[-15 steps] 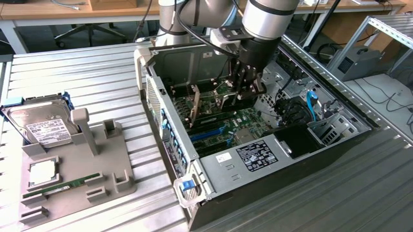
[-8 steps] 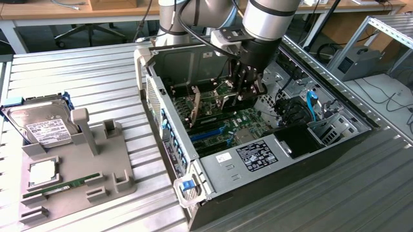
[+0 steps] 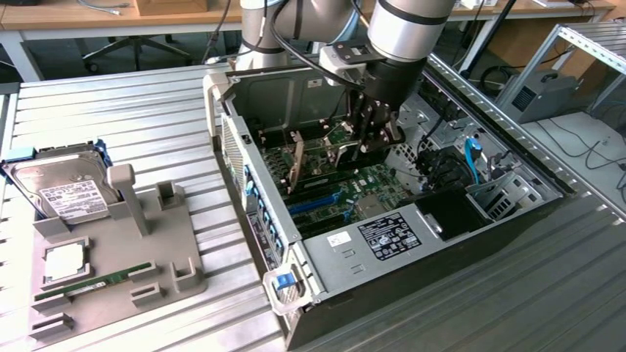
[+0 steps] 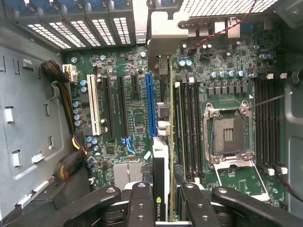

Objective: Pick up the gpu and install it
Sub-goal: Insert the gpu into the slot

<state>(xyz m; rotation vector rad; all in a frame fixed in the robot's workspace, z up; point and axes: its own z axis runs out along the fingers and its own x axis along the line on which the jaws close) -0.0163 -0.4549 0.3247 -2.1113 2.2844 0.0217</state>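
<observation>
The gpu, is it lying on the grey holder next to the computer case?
No, the gpu is held edge-on by the gripper inside the computer case, over the motherboard.

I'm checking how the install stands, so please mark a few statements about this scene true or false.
The gripper holds the gpu in its jaws. True.
The hard drive sits in the gray fixture, outside the computer case. True.
The gpu rests on the fixture. False: it is inside the case, over the motherboard.
A cooler covers the CPU socket. False: the socket is bare.
</observation>
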